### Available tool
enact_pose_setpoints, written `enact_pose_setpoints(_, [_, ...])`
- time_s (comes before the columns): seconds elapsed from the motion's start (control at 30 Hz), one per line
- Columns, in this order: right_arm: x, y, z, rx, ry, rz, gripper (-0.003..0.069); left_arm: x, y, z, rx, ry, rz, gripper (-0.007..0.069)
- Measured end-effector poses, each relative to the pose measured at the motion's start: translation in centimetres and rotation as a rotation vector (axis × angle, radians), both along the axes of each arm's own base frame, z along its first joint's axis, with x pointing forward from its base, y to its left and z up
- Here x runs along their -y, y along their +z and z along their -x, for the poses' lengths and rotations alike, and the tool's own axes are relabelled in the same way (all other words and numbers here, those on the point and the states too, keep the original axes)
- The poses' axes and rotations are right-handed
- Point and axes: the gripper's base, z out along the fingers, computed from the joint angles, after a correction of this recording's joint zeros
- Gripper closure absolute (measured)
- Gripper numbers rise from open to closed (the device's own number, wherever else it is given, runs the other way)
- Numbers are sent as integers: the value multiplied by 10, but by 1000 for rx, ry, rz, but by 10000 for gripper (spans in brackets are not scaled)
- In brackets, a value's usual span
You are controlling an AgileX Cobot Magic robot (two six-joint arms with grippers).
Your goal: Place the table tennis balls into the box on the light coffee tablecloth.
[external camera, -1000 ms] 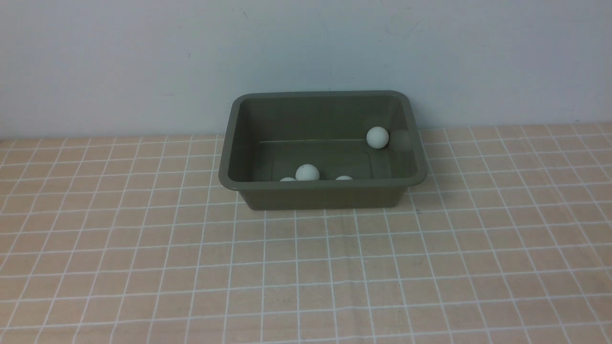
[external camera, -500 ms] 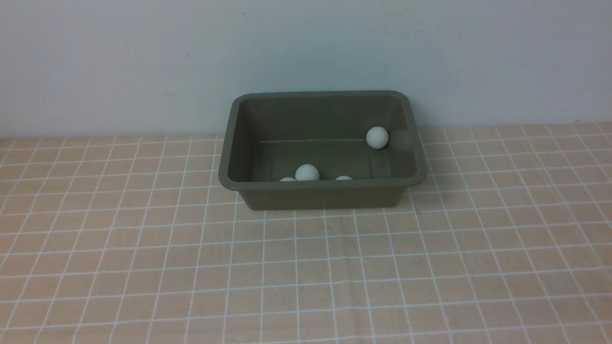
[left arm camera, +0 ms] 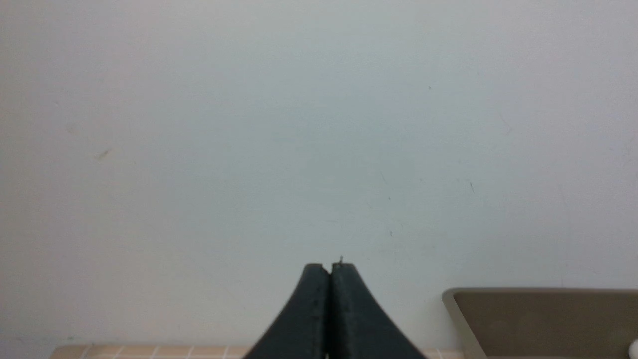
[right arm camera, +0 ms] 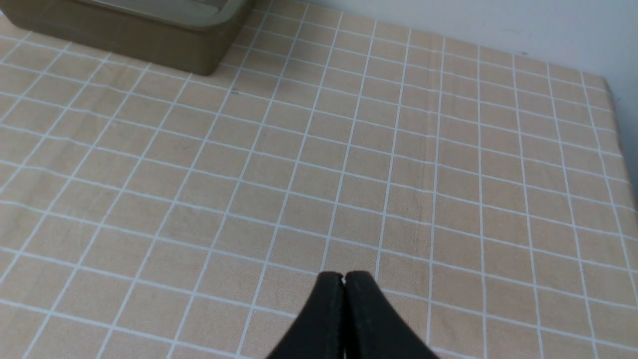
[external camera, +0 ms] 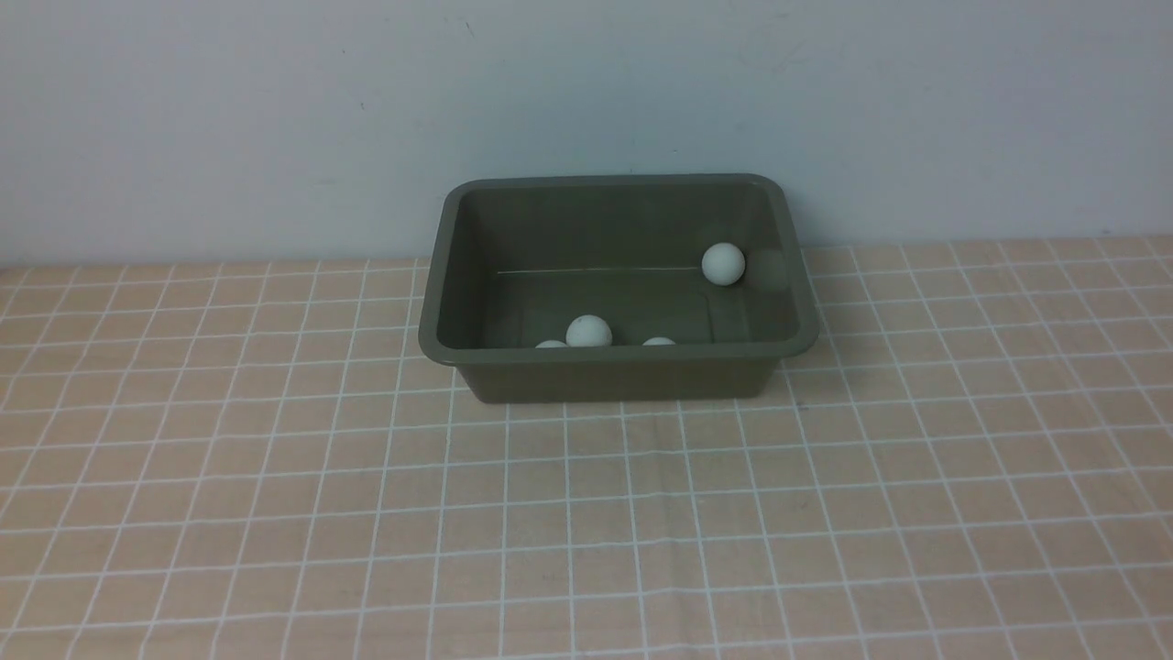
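Front view finds four table tennis balls [external camera: 724,264] inside the box [external camera: 440,275]; none on the tablecloth [external camera: 586,513]. Left claw [left arm camera: 329,269] and right claw [right arm camera: 344,277], both closed, empty, sit well away. Task looks finished; next calls only for checking.

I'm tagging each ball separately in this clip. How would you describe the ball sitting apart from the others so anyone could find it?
Start at the green box standing on the checked tablecloth by the wall. Inside it, look to the far right corner: the ball lies there alone against the right wall. The other three balls cluster along the near wall, two of them half hidden by the rim.
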Motion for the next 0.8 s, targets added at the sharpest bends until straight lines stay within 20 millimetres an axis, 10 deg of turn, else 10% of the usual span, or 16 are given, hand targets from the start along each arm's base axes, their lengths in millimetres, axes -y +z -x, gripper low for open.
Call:
enact_pose_setpoints(0.2, [0,0,0,0,0,0,677,-3,-36,-7,-112,10,100,693])
enact_pose_setpoints(0.8, [0,0,0,0,2,4,677,-3,-44,-7,-204,35,-41,693])
